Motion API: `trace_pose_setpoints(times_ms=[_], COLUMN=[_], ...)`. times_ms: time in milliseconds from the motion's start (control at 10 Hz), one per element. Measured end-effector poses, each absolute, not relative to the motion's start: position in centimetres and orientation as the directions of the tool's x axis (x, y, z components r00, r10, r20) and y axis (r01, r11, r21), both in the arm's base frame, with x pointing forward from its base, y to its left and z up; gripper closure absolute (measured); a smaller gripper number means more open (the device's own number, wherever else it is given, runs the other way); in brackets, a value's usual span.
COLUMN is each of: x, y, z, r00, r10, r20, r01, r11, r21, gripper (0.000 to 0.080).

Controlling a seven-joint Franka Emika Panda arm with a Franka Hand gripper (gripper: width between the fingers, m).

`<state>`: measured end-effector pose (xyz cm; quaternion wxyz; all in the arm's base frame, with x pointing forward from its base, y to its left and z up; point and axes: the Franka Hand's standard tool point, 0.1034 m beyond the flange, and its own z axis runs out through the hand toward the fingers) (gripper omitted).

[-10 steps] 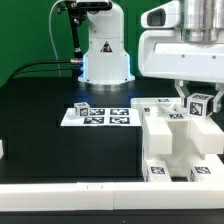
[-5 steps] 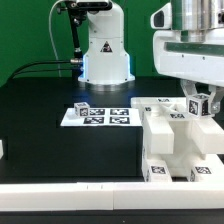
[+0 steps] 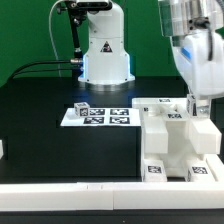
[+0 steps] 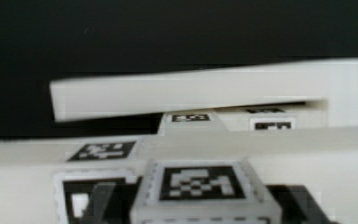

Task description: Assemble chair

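the gripper hangs low over the chair, at the far corner of that white structure on the exterior view's right. in the wrist view a small white block with a black-and-white tag on its top face sits between the two dark fingers, which stand partly closed against its sides, so the gripper appears to have hold of it. the chair itself rests on the black table, just beside the marker board and close to the table's near white edge.

the risk, as i judge it, lies in the seating. the block is small and the grip narrow; if it meets the panel below slightly off its slot, it could twist between the fingers or jam tilted. pressing down then might shove the whole loose structure along the table, since nothing visible clamps it. the wrist view is blurred, so the block's alignment cannot be told.
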<state>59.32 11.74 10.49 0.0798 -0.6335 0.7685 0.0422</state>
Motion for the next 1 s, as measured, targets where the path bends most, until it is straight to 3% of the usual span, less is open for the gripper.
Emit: trace_pose_setpoints(times_ms=[300, 500, 700, 900, 1000], x=[59.51, 59.49, 59.47, 59.47, 59.54], y=[11.80, 11.83, 11.90, 11.92, 11.60], z=[10.44, 10.40, 10.39, 10.39, 10.65], r00=[-0.324, -0.317, -0.314, -0.309, -0.270], r10=[-0.926, -0.928, -0.929, -0.931, -0.942], r20=[-0.196, -0.195, -0.195, -0.195, -0.201], r01=[-0.941, -0.944, -0.945, -0.946, -0.957], r11=[0.336, 0.329, 0.326, 0.322, 0.285], r21=[-0.032, -0.035, -0.035, -0.036, -0.048], gripper=[0.0526, 0.0497, 0.0213, 0.0213, 0.0157])
